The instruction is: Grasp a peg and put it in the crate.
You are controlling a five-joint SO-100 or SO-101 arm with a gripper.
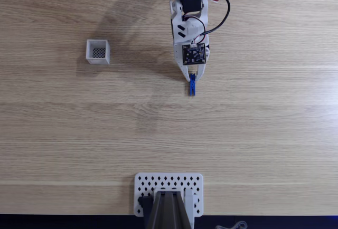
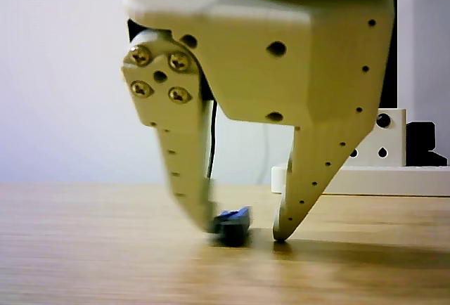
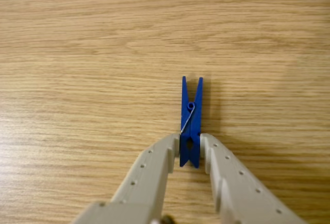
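The blue peg (image 1: 193,87) lies flat on the wooden table, right of centre in the fixed view. My gripper (image 1: 193,77) is lowered over its near end, fingertips on the table. In the wrist view the peg (image 3: 191,110) points away from me and its tail sits between the two fingers of the gripper (image 3: 190,144). In the other view the peg (image 2: 232,222) rests against the left finger, with a small gap to the right finger of the gripper (image 2: 246,229). The white crate (image 1: 98,52) stands empty far to the left.
A flat white perforated plate (image 1: 168,184) with a dark grey mount on it sits at the table's near edge. The same plate (image 2: 373,178) shows behind the gripper in the other view. Bare wood lies between the peg and the crate.
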